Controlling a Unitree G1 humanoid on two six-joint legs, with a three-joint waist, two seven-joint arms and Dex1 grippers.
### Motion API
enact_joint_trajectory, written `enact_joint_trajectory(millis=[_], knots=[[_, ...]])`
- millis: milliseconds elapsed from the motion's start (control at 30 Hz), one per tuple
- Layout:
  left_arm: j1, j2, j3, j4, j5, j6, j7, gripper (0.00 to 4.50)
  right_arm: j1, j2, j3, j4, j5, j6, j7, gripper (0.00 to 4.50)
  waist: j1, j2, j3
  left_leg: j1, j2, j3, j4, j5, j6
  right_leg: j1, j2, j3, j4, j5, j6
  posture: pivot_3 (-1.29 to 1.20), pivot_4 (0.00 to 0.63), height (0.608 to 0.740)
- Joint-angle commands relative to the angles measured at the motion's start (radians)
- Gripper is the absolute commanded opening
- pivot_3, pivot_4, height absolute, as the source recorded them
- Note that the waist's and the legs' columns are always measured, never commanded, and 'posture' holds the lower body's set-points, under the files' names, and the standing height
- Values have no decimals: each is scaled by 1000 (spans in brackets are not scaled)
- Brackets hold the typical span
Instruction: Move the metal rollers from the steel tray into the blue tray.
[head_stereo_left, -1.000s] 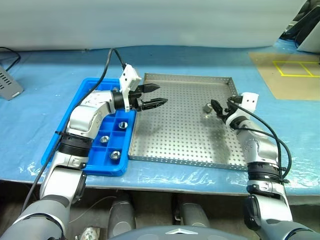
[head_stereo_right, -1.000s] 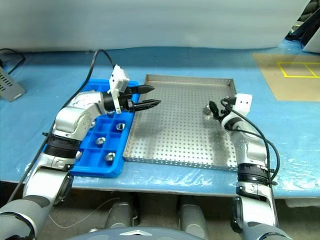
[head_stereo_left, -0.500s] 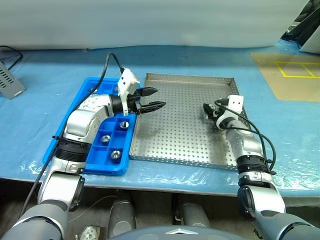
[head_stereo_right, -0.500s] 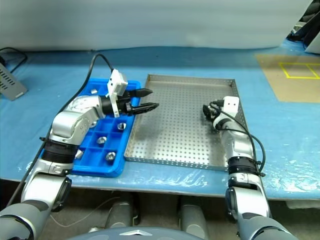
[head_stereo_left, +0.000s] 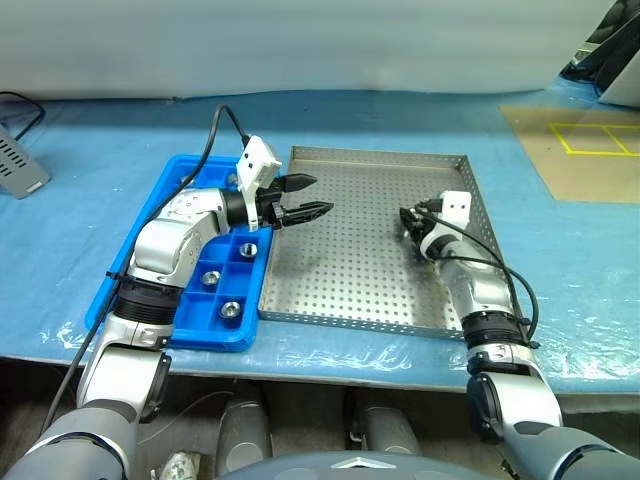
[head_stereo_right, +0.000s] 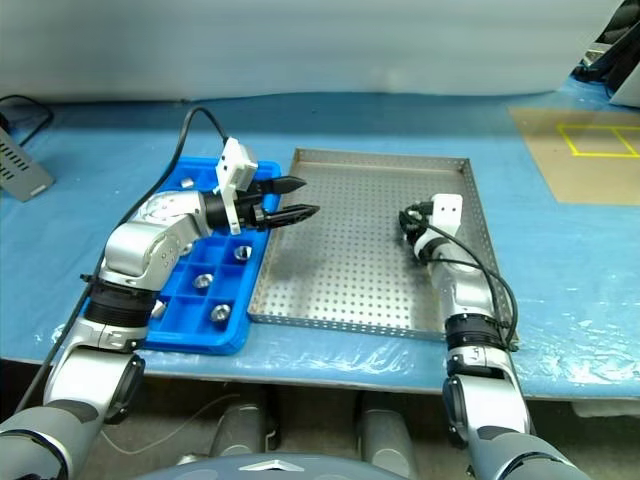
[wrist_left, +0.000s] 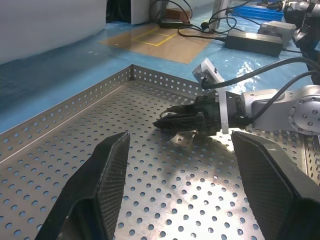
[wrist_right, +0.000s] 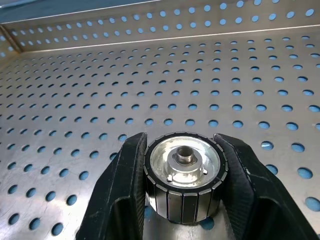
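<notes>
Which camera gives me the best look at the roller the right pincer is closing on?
The right wrist view: the roller sits large between the right pincer's fingers, on the steel tray. In the head views it is mostly hidden by the pincer; the left wrist view shows the pincer side-on.

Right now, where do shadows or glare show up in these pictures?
Left eye view: soft shadows on the steel tray under both arms. Left wrist view: bright glare on the blue sheeting, left gripper fingers sharp. Right wrist view: roller sharp between right gripper fingers.
</notes>
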Motion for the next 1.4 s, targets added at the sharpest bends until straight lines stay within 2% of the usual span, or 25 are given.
enact_joint_trajectory(millis=[33, 133, 233, 367, 633, 967, 1200, 1267, 1367, 1400], knots=[[-12, 4, 17, -29, -7, -6, 2, 3430, 59, -28, 24, -146, 49, 87, 92, 1652, 1, 0, 0, 0, 0, 0, 0, 0, 0, 0, 0, 0, 0, 0, 0, -262, 150, 740], [-9, 3, 17, -31, -7, -6, 3, 3430, 115, -43, 58, -274, 96, 184, 179, 1652, 0, 0, 0, 0, 0, 0, 0, -1, 1, 0, 0, 0, -1, 0, 0, -264, 150, 740], [-8, 4, 18, -28, -6, -6, 2, 3430, 189, -93, 144, -479, 189, 343, 328, 1652, -1, 1, 1, 0, 0, 0, -1, -1, 2, 0, 0, 0, -1, 0, 0, -265, 150, 740], [-12, 1, 18, -21, -5, -8, 0, 3430, 183, -102, 186, -583, 247, 440, 376, 1652, -2, 1, 1, 2, 1, 0, -3, -1, 1, 0, 0, 0, -1, 0, 0, -265, 150, 740], [3, -8, 11, -50, -12, 4, 1, 3430, 67, -15, 225, -432, 181, 380, 332, 1652, 2, 1, 1, 1, 0, 0, -4, 0, 0, 0, 0, 0, -2, 0, 0, -248, 150, 740], [15, 3, 17, -56, -10, 7, 2, 3430, 119, -27, 278, -357, 96, 324, 355, 1652, 4, 1, 1, -3, 0, 0, -6, 0, -1, -2, 0, -1, -6, 0, 0, -239, 150, 740], [4, -3, 11, -37, -5, -2, -4, 3430, 110, -1, 257, -350, 91, 286, 335, 1652, 1, 1, 1, 0, 0, 0, -6, 0, 0, -1, 0, -1, -4, 0, 0, -252, 150, 740], [2, -6, 9, -34, -3, -5, -5, 3430, 117, -1, 257, -375, 104, 298, 345, 2415, 1, 1, 1, 0, 0, 0, -6, 0, 0, -1, 0, -1, -4, 0, 0, -252, 150, 740], [4, -9, 7, -36, -4, -6, -6, 3430, 114, 7, 233, -434, 160, 377, 338, 3298, 1, 1, 1, 0, 0, 0, -6, 0, 0, -1, 0, -1, -4, 0, 0, -252, 150, 740], [4, -9, 7, -36, -4, -7, -8, 3430, 112, 6, 221, -457, 182, 393, 344, 3298, 1, 1, 1, 0, 0, 0, -6, 0, 0, -1, 0, -1, -4, 0, 0, -257, 150, 740]])
